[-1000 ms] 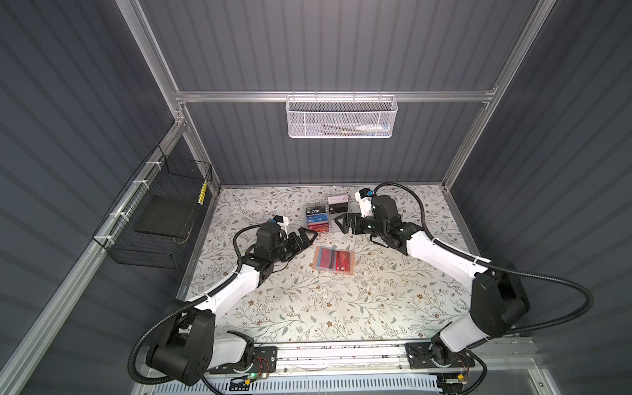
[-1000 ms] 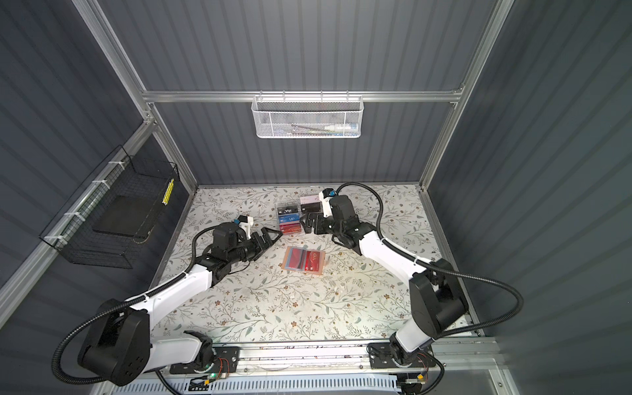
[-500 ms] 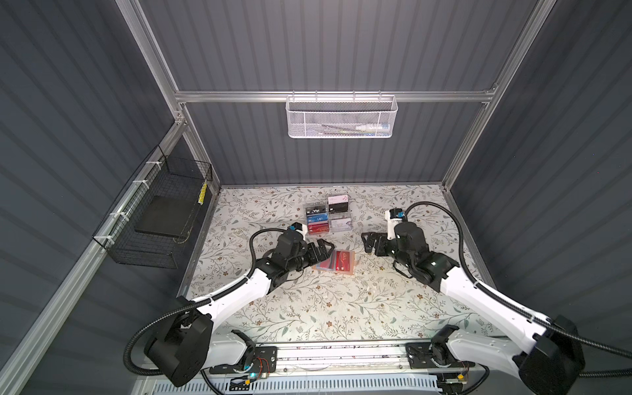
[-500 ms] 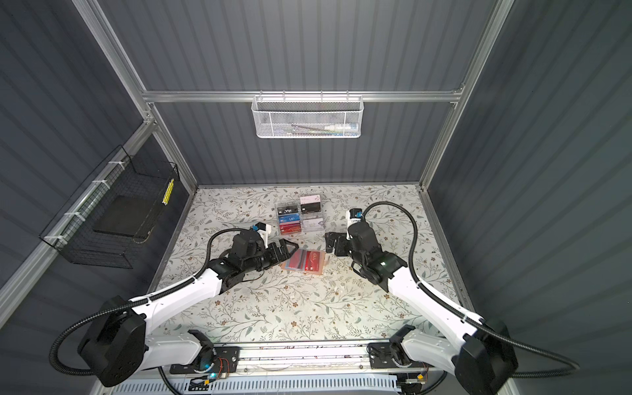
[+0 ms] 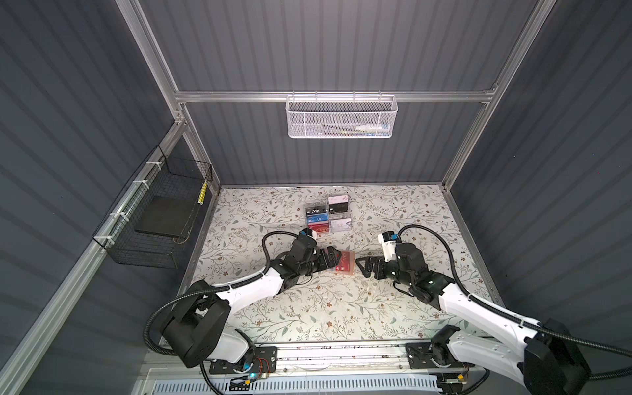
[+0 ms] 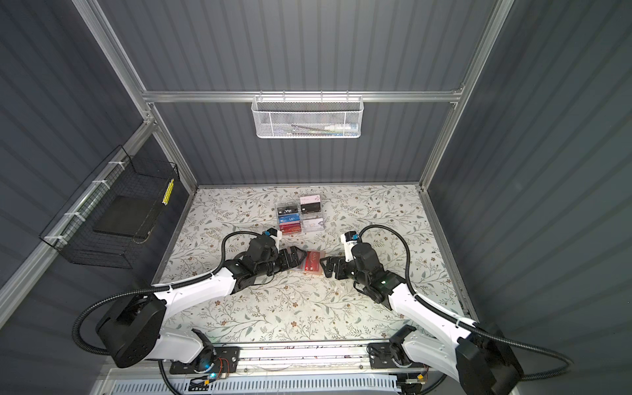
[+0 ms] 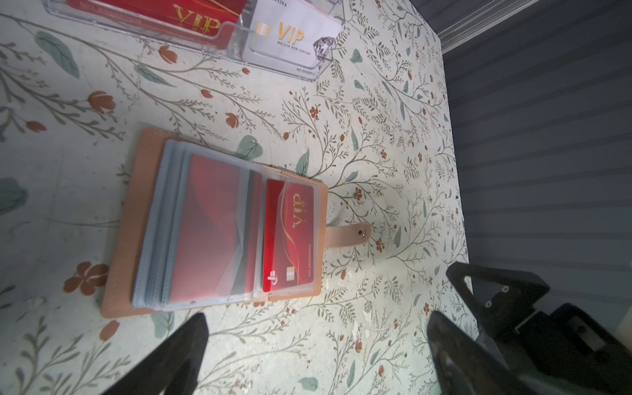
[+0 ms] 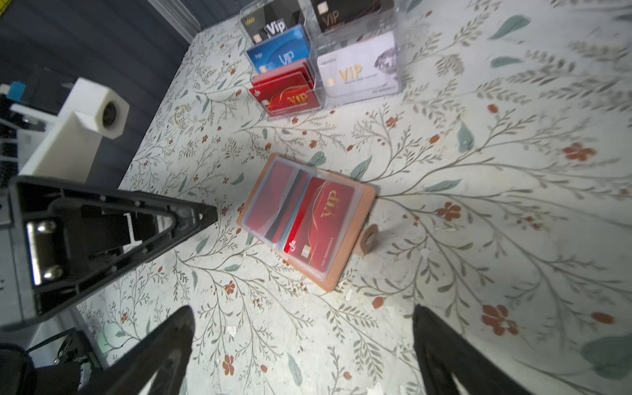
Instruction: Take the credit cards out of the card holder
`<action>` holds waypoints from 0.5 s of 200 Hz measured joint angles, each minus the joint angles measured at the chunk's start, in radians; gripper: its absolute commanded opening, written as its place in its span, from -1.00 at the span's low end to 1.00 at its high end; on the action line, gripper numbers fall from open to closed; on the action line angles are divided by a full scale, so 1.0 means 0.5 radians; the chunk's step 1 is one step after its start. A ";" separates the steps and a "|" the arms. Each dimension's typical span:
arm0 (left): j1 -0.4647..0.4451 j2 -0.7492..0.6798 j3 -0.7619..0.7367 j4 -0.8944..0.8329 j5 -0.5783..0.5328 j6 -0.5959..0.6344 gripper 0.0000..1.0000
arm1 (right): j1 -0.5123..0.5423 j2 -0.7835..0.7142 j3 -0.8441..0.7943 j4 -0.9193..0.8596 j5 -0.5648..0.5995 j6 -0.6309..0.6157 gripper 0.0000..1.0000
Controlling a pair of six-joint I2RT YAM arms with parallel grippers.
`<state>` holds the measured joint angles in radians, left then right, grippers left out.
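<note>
Flanking the open card holder (image 5: 346, 265) mid-frame, left gripper (image 5: 333, 259) and right gripper (image 5: 361, 267) are hovering spread and empty — pre-grasp, I judge — next pinching out the red VIP card (image 7: 289, 236).

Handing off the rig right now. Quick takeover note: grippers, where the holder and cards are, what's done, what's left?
The left gripper is open and empty, at the holder's left side.
The right gripper is open and empty, just right of the holder and apart from it.
The holder lies open on the table between them, with the snap tab undone.
A red VIP card and a second red card sit in the facing sleeves, with a black edge between them.
Done: holder open, several VIP cards out, in the clear rack behind it.
Left: pull every card still inside. Whether the pages underneath hold more is hidden.
</note>
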<state>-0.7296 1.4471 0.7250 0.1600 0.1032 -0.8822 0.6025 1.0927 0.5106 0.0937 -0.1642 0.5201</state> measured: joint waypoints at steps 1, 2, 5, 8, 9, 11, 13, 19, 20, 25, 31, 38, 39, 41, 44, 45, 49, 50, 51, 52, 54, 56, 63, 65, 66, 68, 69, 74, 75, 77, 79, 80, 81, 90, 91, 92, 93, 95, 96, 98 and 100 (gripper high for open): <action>0.000 0.004 0.000 0.002 -0.001 0.000 1.00 | 0.003 0.013 0.000 0.011 -0.008 0.005 0.98; 0.000 0.010 0.000 0.003 -0.001 0.000 1.00 | 0.005 0.019 0.000 0.016 -0.012 0.007 0.98; 0.001 0.022 0.000 0.008 -0.001 0.000 1.00 | 0.008 0.037 0.000 0.033 -0.028 0.009 0.98; 0.004 0.037 0.000 0.011 -0.001 0.000 1.00 | 0.013 0.062 0.001 0.058 -0.043 0.019 0.98; 0.006 0.043 0.000 0.011 0.000 0.000 1.00 | 0.014 0.067 0.001 0.063 -0.045 0.021 0.98; 0.008 0.049 0.000 0.013 0.000 0.000 1.00 | 0.017 0.081 0.001 0.079 -0.056 0.024 0.98; 0.010 0.060 0.000 0.015 0.001 0.000 1.00 | 0.020 0.102 0.003 0.096 -0.067 0.032 0.98; 0.016 0.084 0.000 0.022 0.001 0.000 1.00 | 0.028 0.147 0.006 0.130 -0.089 0.047 0.98; 0.019 0.092 0.000 0.024 0.002 0.000 1.00 | 0.029 0.155 0.007 0.135 -0.092 0.048 0.98; 0.030 0.109 0.000 0.027 0.002 0.000 1.00 | 0.035 0.195 0.012 0.159 -0.111 0.064 0.98; 0.039 0.129 0.000 0.030 0.010 0.000 1.00 | 0.041 0.240 0.018 0.184 -0.129 0.085 0.98; 0.059 0.146 0.000 0.034 0.022 0.001 1.00 | 0.047 0.288 0.023 0.211 -0.146 0.111 0.98; 0.062 0.147 0.000 0.034 0.023 0.000 1.00 | 0.048 0.293 0.024 0.214 -0.147 0.115 0.98; 0.072 0.151 0.000 0.038 0.027 0.000 1.00 | 0.049 0.310 0.027 0.222 -0.153 0.124 0.98; 0.082 0.154 0.000 0.040 0.036 0.001 1.00 | 0.050 0.323 0.028 0.232 -0.158 0.134 0.98; 0.089 0.156 0.000 0.040 0.039 0.000 1.00 | 0.051 0.333 0.030 0.237 -0.160 0.140 0.98; 0.108 0.160 0.000 0.046 0.047 0.000 1.00 | 0.054 0.359 0.036 0.250 -0.169 0.159 0.98; 0.115 0.161 0.000 0.048 0.052 0.001 1.00 | 0.054 0.363 0.037 0.251 -0.171 0.162 0.98; 0.118 0.162 0.000 0.049 0.053 0.000 1.00 | 0.055 0.372 0.040 0.256 -0.174 0.168 0.98; 0.122 0.163 0.000 0.050 0.056 0.000 1.00 | 0.055 0.377 0.041 0.257 -0.174 0.169 0.98; 0.135 0.164 0.000 0.053 0.059 0.000 1.00 | 0.056 0.391 0.046 0.263 -0.180 0.179 0.98; 0.149 0.167 0.000 0.057 0.066 0.000 1.00 | 0.056 0.400 0.050 0.266 -0.183 0.187 0.98; 0.192 0.174 0.000 0.074 0.094 0.000 1.00 | 0.057 0.443 0.066 0.285 -0.198 0.220 0.98; 0.204 0.176 0.000 0.078 0.101 -0.001 1.00 | 0.057 0.449 0.069 0.288 -0.202 0.224 0.98; 0.208 0.177 0.000 0.080 0.104 -0.001 1.00 | 0.057 0.456 0.073 0.291 -0.205 0.231 0.98; 0.222 0.181 0.000 0.089 0.110 -0.001 1.00 | 0.057 0.468 0.079 0.294 -0.208 0.243 0.98; 0.226 0.182 0.000 0.092 0.112 -0.001 1.00 | 0.057 0.474 0.083 0.295 -0.211 0.247 0.98; 0.255 0.192 0.000 0.109 0.133 -0.002 1.00 | 0.057 0.495 0.099 0.300 -0.218 0.266 0.98; 0.259 0.193 0.000 0.113 0.135 -0.002 1.00 | 0.057 0.499 0.101 0.300 -0.220 0.269 0.98; 0.269 0.197 0.000 0.119 0.143 -0.002 1.00 | 0.057 0.508 0.110 0.304 -0.224 0.278 0.98; 0.277 0.201 0.000 0.127 0.151 -0.002 1.00 | 0.057 0.517 0.118 0.306 -0.227 0.288 0.98; 0.280 0.203 0.000 0.130 0.154 -0.002 1.00 | 0.057 0.520 0.121 0.307 -0.228 0.291 0.98; 0.286 0.206 0.000 0.134 0.158 -0.002 1.00 | 0.057 0.523 0.124 0.307 -0.229 0.294 0.98; 0.323 0.227 0.000 0.156 0.179 -0.002 1.00 | 0.057 0.556 0.166 0.307 -0.242 0.323 0.98; 0.329 0.230 0.000 0.158 0.182 -0.002 1.00 | 0.057 0.561 0.172 0.307 -0.243 0.329 0.98; 0.331 0.232 0.000 0.161 0.183 -0.002 1.00 | 0.057 0.563 0.175 0.307 -0.244 0.331 0.98; 0.336 0.237 0.000 0.164 0.185 -0.002 1.00 | 0.057 0.565 0.179 0.308 -0.245 0.333 0.98; 0.340 0.242 0.000 0.166 0.189 -0.003 1.00 | 0.057 0.572 0.191 0.307 -0.247 0.339 0.98; 0.343 0.246 0.001 0.171 0.194 -0.004 1.00 | 0.057 0.575 0.195 0.307 -0.247 0.340 0.98; 0.347 0.250 0.001 0.172 0.198 -0.004 1.00 | 0.057 0.580 0.205 0.306 -0.249 0.348 0.98; 0.350 0.259 0.002 0.179 0.202 -0.005 1.00 | 0.057 0.585 0.217 0.307 -0.249 0.354 0.98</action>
<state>-0.5545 1.5768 0.7258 0.2493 0.2043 -0.8845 0.6312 1.3853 0.6189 0.2470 -0.2890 0.6971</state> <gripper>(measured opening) 0.998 0.989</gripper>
